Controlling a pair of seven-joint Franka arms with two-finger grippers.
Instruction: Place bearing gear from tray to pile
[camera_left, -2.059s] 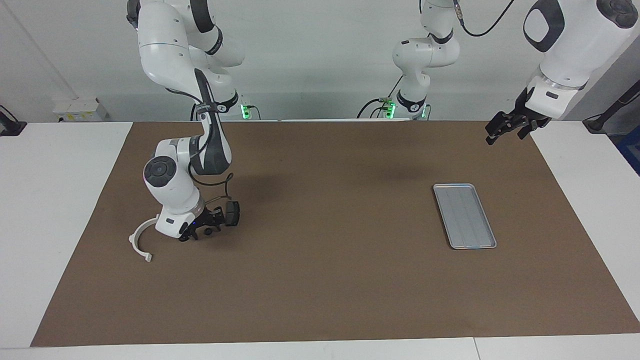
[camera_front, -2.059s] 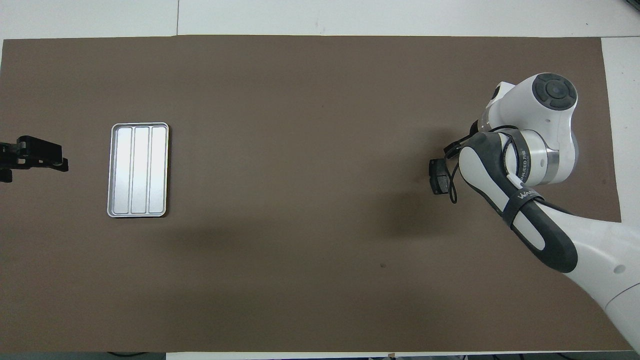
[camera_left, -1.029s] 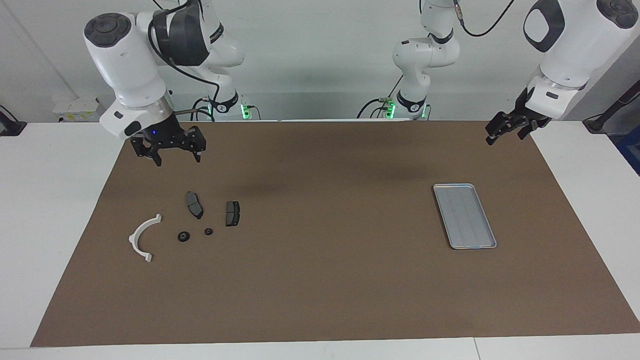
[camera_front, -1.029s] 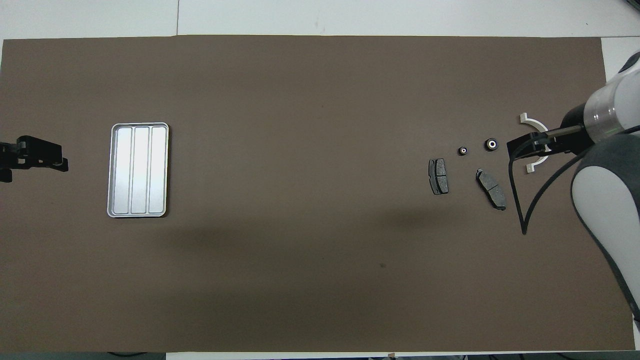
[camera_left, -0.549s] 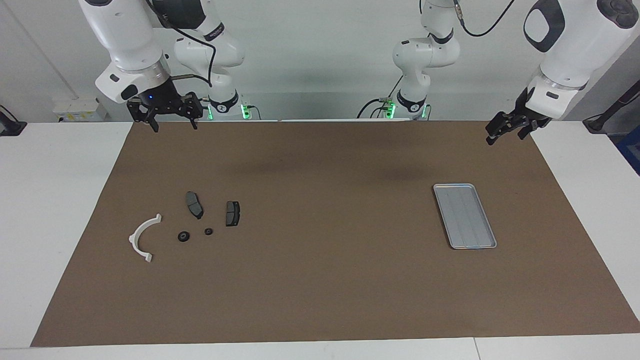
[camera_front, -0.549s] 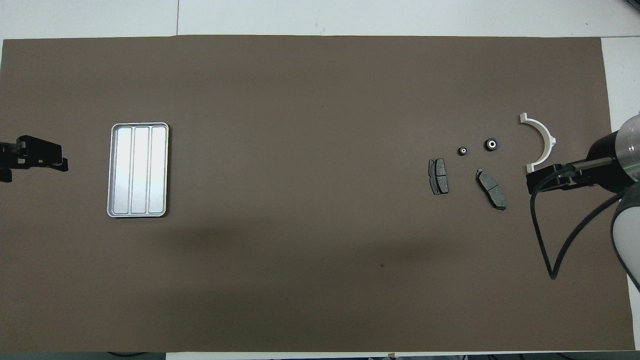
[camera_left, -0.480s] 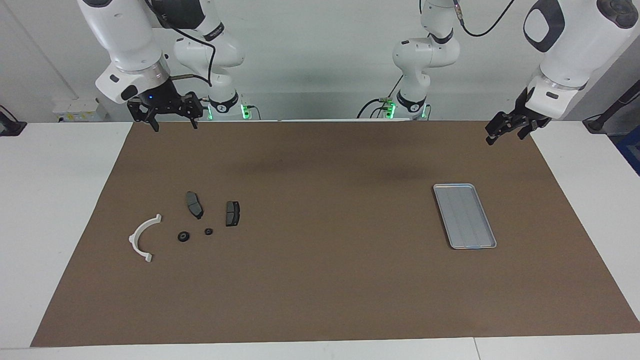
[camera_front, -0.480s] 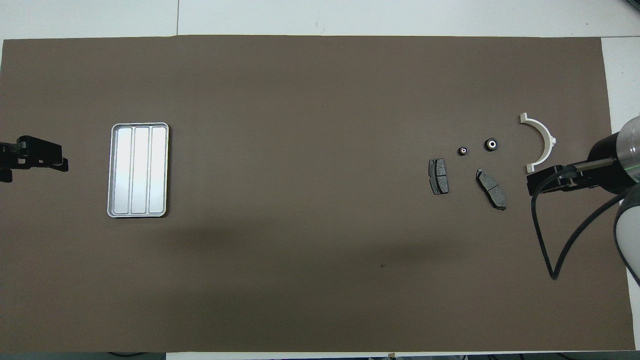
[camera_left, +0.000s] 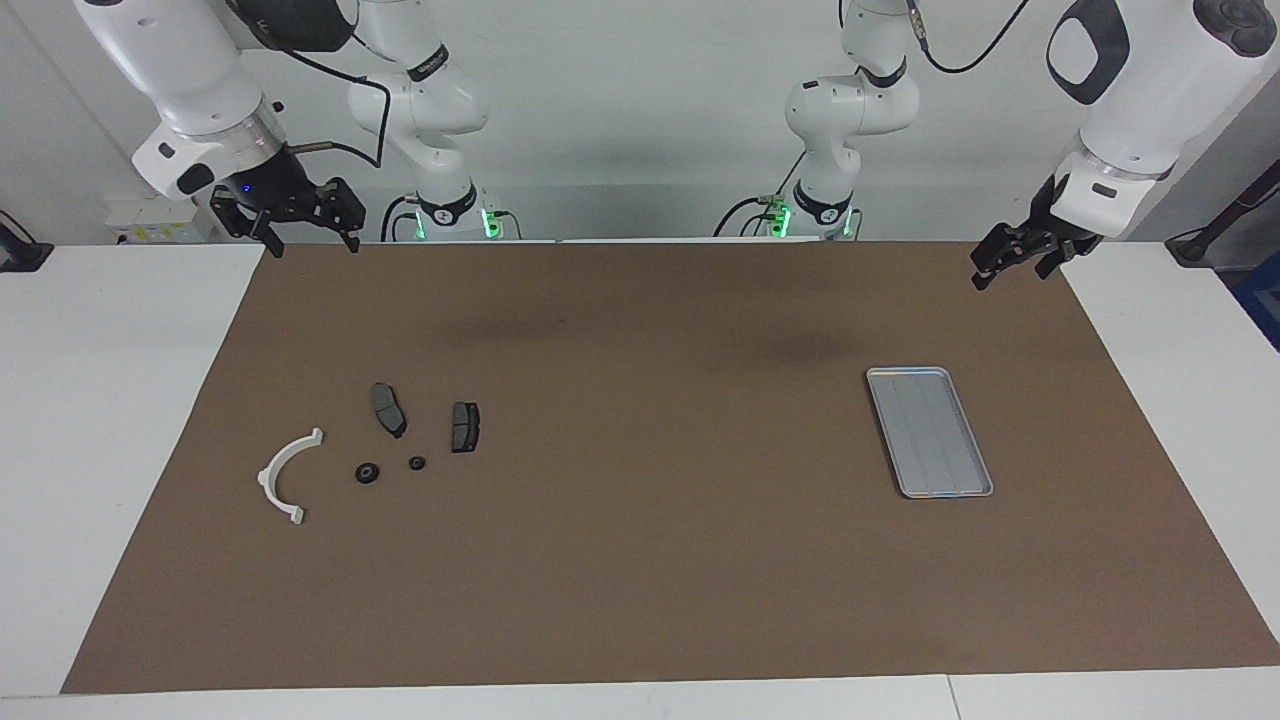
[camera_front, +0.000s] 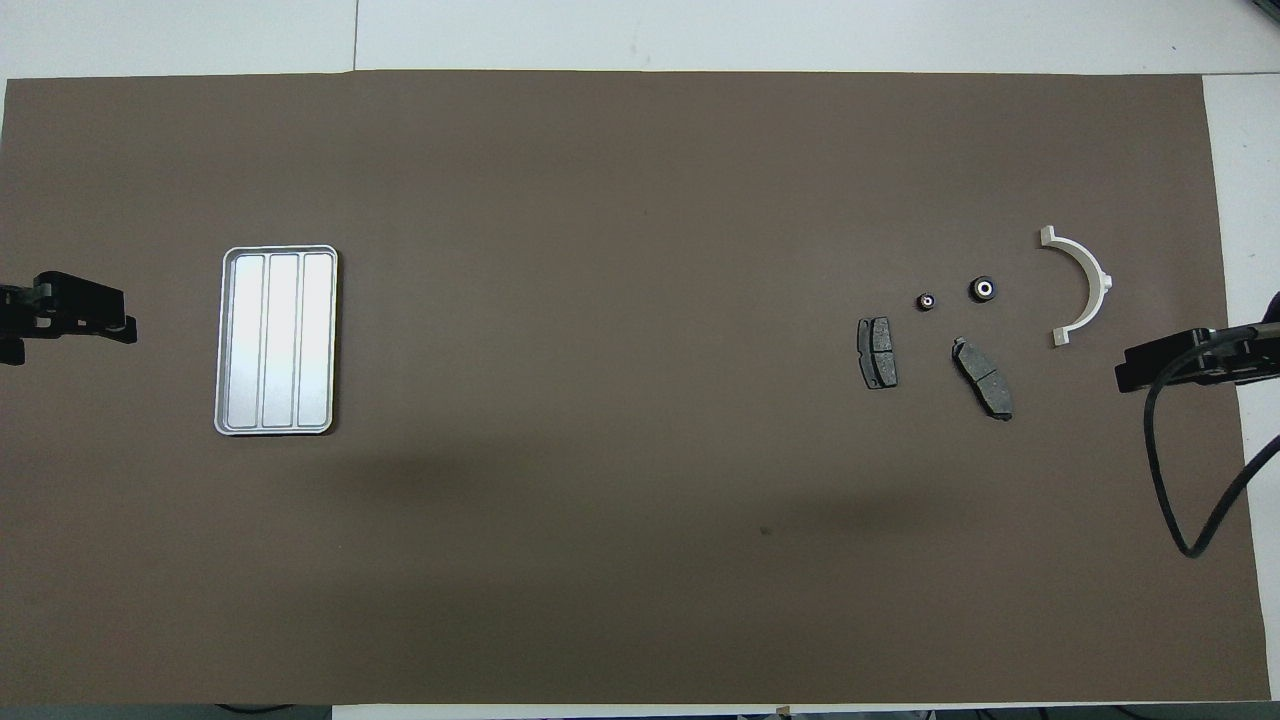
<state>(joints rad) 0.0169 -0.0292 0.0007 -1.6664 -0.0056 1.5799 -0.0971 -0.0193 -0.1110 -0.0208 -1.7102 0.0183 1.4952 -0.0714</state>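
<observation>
Flat silver-grey ridged metal tray (camera_left: 929, 431) bare, toward left arm's end of brown mat (camera_left: 660, 560). Two small black round bearing gears (camera_left: 367, 473) on mat within pile – beside white semicircular plastic bracket (camera_left: 284, 476) and two dark grey brake-pad pieces (camera_left: 388, 409). Right gripper (camera_left: 305, 245) raised over mat's edge, fingers spread, holding nothing. Left gripper (camera_left: 1010, 265) waits over mat's edge – fingers open.

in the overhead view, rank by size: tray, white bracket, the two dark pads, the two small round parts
1. tray
2. white bracket
3. dark pads, too alike to rank
4. round parts: slightly bigger than
</observation>
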